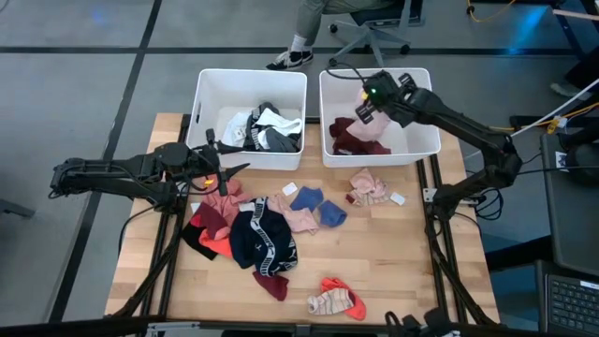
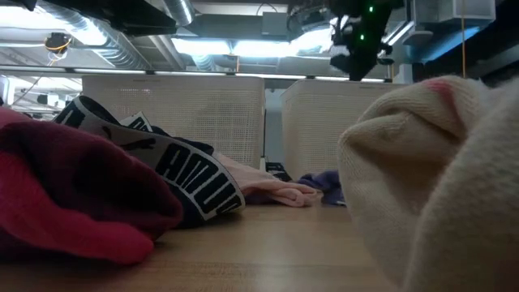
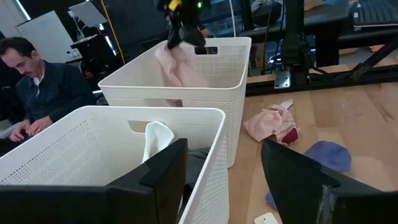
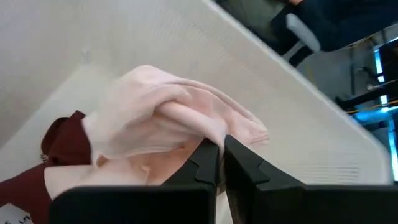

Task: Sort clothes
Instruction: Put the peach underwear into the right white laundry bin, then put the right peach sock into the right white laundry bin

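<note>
My right gripper (image 1: 367,105) is shut on a pale pink garment (image 4: 155,118) above the right white bin (image 1: 426,140). A maroon garment (image 1: 354,137) lies in that bin. The left white bin (image 1: 208,94) holds white, grey and black clothes (image 1: 267,129). More clothes lie on the table: a red, pink and navy pile (image 1: 245,229), blue pieces (image 1: 318,206), a pink sock (image 1: 368,185) and an orange one (image 1: 337,300). My left gripper (image 1: 226,174) stands open above the pile's far left end, touching nothing. My right gripper pinches the pale pink garment by a bunched fold at its top (image 4: 208,134) between its two fingers. The fingers slant down from the table's right. The garment hangs slack below them (image 3: 180,65), lifted clear, over the inside of the right bin.
The two bins stand side by side at the table's far edge. A small white tag (image 1: 398,198) lies near the pink sock. A person (image 3: 37,81) sits beyond the table's far side. Bare wood (image 1: 393,262) shows at the near right.
</note>
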You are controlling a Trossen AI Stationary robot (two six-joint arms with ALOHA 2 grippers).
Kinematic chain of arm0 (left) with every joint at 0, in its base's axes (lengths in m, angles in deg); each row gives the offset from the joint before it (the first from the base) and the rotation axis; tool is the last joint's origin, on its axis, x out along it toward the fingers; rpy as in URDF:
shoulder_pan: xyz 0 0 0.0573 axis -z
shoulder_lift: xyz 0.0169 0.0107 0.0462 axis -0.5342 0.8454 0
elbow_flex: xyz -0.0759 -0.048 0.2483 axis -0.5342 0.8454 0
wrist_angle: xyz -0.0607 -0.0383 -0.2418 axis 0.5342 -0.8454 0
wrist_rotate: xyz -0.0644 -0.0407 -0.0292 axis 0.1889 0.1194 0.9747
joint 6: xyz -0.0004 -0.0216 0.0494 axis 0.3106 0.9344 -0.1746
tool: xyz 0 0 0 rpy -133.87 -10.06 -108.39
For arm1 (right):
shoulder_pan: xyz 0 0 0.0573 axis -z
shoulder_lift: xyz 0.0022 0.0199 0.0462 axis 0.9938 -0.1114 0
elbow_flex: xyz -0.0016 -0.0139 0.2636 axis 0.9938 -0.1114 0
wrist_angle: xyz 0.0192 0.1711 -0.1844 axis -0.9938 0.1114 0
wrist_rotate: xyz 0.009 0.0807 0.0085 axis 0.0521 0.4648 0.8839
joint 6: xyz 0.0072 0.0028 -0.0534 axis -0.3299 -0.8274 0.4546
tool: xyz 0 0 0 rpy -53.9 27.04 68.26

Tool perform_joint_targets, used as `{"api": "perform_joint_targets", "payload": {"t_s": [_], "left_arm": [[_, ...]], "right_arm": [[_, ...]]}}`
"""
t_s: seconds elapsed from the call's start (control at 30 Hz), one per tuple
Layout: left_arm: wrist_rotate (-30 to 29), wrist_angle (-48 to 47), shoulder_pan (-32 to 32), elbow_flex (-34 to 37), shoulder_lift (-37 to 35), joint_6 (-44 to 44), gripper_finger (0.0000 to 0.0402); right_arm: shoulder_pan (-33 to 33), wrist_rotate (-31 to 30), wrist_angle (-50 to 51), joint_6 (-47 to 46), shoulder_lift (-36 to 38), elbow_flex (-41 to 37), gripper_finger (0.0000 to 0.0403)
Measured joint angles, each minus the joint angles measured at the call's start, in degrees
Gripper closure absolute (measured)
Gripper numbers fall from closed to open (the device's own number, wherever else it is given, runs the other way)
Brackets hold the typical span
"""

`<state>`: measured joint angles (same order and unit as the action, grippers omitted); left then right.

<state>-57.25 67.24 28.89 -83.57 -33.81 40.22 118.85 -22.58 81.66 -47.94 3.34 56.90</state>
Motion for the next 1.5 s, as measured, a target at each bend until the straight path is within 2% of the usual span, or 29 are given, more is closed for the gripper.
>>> {"api": "perform_joint_targets", "payload": {"t_s": [0.23,0.33,0.57,0.7,0.8,0.97,1.13,1.27,1.5], "left_arm": [[0.0,0.0,0.0,0.0,0.0,0.0,0.0208],[0.0,0.0,0.0,0.0,0.0,0.0,0.0208],[0.0,0.0,0.0,0.0,0.0,0.0,0.0208],[0.0,0.0,0.0,0.0,0.0,0.0,0.0208],[0.0,0.0,0.0,0.0,0.0,0.0,0.0208],[0.0,0.0,0.0,0.0,0.0,0.0,0.0208],[0.0,0.0,0.0,0.0,0.0,0.0,0.0208],[0.0,-0.1,0.0,0.0,0.0,0.0,0.0208],[0.0,-0.7,0.0,0.0,0.0,0.4,0.0208]], "right_arm": [[1.7,5.6,-6.9,-0.7,0.0,-7.4,0.0384],[1.6,6.0,-9.4,-1.7,0.0,-9.8,0.0384],[1.6,12.6,-13.6,-1.5,0.1,-13.8,0.0384],[1.5,13.1,-14.7,-1.2,0.1,-14.3,0.0379],[1.6,14.1,-14.5,-1.2,0.1,-14.3,0.0347],[1.6,18.8,-14.3,1.1,0.1,-14.1,0.0254],[1.5,18.9,-8.4,1.2,0.1,-8.9,0.018],[-0.7,18.2,0.5,0.6,0.6,-3.1,0.0153],[-10.6,17.9,13.8,-7.1,3.6,4.6,0.0148]]}}
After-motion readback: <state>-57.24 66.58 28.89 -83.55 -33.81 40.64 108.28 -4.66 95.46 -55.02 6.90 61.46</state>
